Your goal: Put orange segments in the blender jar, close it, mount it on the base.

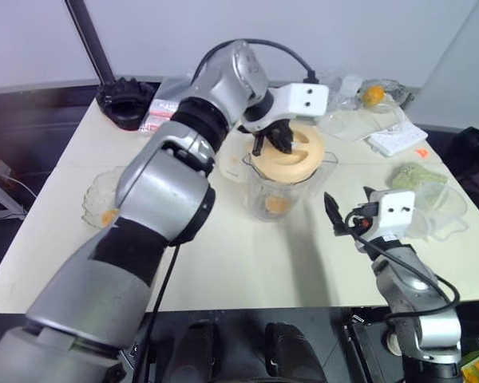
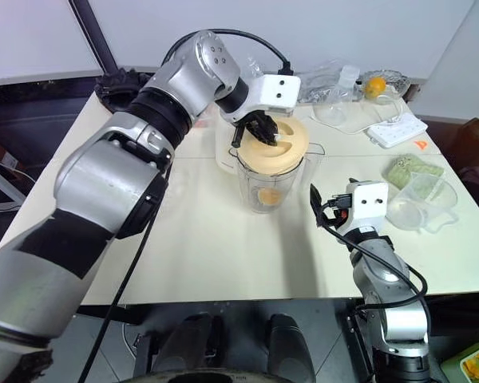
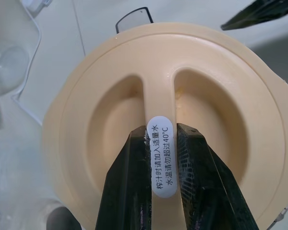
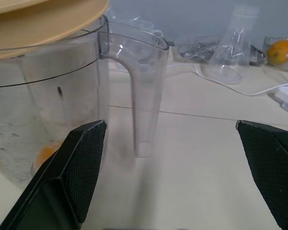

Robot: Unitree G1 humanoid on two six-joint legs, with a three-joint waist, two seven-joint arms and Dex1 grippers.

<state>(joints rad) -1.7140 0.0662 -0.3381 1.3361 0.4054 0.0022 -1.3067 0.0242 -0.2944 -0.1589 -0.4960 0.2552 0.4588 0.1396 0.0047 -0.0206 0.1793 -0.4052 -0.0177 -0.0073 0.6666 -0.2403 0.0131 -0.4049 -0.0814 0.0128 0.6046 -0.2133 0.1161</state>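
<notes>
Over on the left of the cream table (image 1: pixel 223 263), a clear crinkled plastic tray (image 1: pixel 100 199) is holding one glossy orange segment (image 1: pixel 108 215). Toward the middle, the left gripper (image 3: pixel 162 158) is clamping the raised central rib of the pale-yellow round plastic lid (image 3: pixel 110 110), which is sitting tilted on the tall clear plastic blender jar (image 2: pixel 263 179); another segment is lying at the jar's bottom. That lid is looking stiff, light and smooth, so I judge the rib the surest hold. A white sticker on the rib is carrying Chinese print ending in "40°C", apparently a water-temperature caution. Behind the jar, the cream-white rounded base (image 2: pixel 225 155) is standing half hidden. The jar itself is looking rigid, slick and fairly light, and its side handle (image 4: pixel 144 96) seems the natural grip. To the right, the right gripper (image 4: pixel 173 167) is hovering with jaws wide apart, facing that handle and gripping nothing.
</notes>
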